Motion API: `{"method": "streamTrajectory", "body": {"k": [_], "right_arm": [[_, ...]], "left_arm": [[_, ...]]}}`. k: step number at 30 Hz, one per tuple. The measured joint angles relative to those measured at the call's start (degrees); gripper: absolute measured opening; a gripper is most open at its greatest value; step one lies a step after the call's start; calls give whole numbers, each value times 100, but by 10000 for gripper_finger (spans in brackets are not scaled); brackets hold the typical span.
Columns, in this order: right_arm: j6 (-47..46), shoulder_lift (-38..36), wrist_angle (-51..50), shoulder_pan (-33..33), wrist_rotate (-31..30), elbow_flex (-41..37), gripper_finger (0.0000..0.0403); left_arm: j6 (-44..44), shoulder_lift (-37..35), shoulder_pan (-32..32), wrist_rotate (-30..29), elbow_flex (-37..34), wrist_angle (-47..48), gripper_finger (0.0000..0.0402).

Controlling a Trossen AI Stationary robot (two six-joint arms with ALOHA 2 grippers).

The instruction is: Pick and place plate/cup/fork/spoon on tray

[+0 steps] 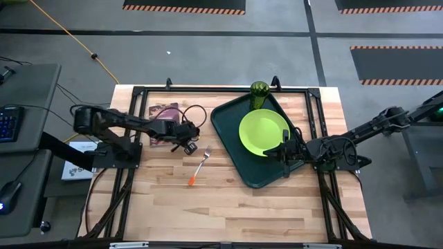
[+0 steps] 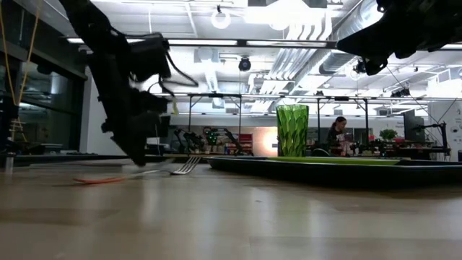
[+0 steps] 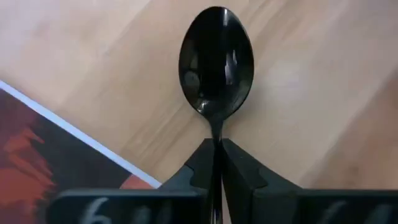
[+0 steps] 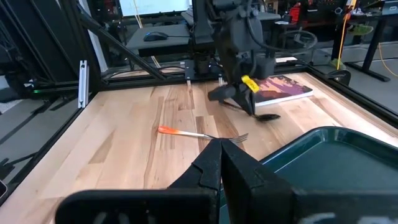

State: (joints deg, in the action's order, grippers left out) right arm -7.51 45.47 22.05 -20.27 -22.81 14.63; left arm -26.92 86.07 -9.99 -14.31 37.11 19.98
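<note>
Your left gripper (image 3: 217, 163), fingers clamped on the spoon (image 3: 216, 62) handle with its bowl pointing straight ahead just above the wood, must carry it toward the tray (image 1: 232, 131), well apart beside your closed right gripper (image 1: 284, 149).

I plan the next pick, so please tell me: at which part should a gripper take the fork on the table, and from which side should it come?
Probably the orange handle of the fork, near its middle, coming straight down from above. The fork lies flat on the bare wood, apart from the tray and the book, so fingers set across the slim handle should have room on both sides. The left gripper is shut on the spoon.
</note>
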Motion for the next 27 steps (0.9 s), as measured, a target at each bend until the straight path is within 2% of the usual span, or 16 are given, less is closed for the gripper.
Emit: {"method": "streamTrajectory", "body": {"k": [8, 13, 17, 20, 23, 27], "right_arm": [[3, 0, 2, 0, -13, 0, 0], [-291, 0, 12, 2, -166, 0, 0], [-722, 10, 384, 3, -417, 0, 0], [-793, 142, 948, 4, -371, 0, 0], [-787, 415, 1536, 4, -321, 2, 2], [-946, 876, 2047, 67, -687, 2, 26]], "left_arm": [[-24, -1333, 444, -250, 45, -122, 3], [-107, -1549, 1082, -494, 165, -554, 2], [110, -1180, 1640, -1079, 813, -609, 1], [572, -684, 1958, -1674, 1490, -623, 1], [1146, -112, 2146, -2258, 2145, -676, 1], [1626, 701, 2223, -3134, 2836, -800, 1]]}}
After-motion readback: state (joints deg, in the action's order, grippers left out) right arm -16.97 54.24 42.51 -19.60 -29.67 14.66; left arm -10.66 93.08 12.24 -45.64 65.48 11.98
